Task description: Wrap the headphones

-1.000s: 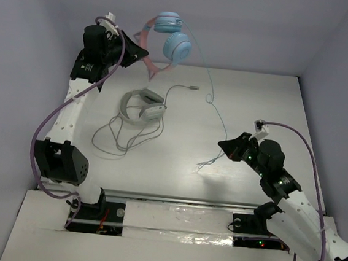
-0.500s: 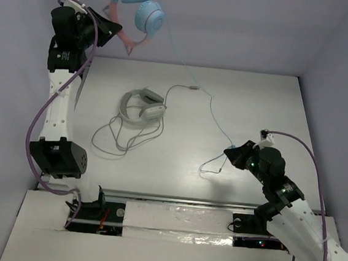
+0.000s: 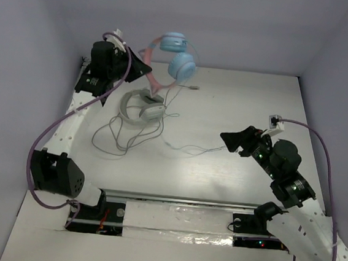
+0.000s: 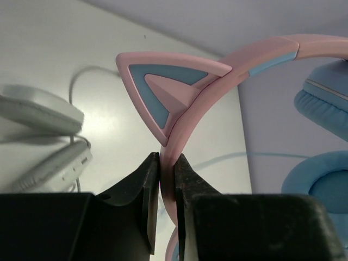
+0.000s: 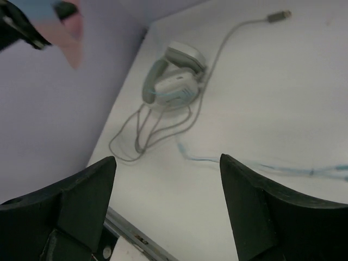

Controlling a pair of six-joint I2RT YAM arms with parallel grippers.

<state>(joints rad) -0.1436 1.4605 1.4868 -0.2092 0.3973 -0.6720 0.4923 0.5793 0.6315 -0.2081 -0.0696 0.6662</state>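
Note:
My left gripper [image 3: 144,69] holds the headphones [image 3: 174,55] in the air at the back left, shut on the pink cat-ear headband [image 4: 179,117]. The light blue ear cups [image 4: 321,141] hang to the right of it. The thin light cable [image 3: 187,149] runs down from the cups and lies loose across the table toward the right. In the right wrist view a blurred stretch of that cable [image 5: 261,166] lies beyond the fingers. My right gripper [image 3: 229,141] is open over the table at the right, with nothing between its fingers.
Larger white-grey headphones [image 3: 142,104] lie on the table under the held pair, their grey cable [image 3: 116,138] looped toward the front left and a plug end [image 3: 193,88] near the back. The purple walls stand close at the left and back.
The right gripper has opened and let go of the cable, which now lies on the table. The left arm swung the headphones out to the left, then back right and lower.

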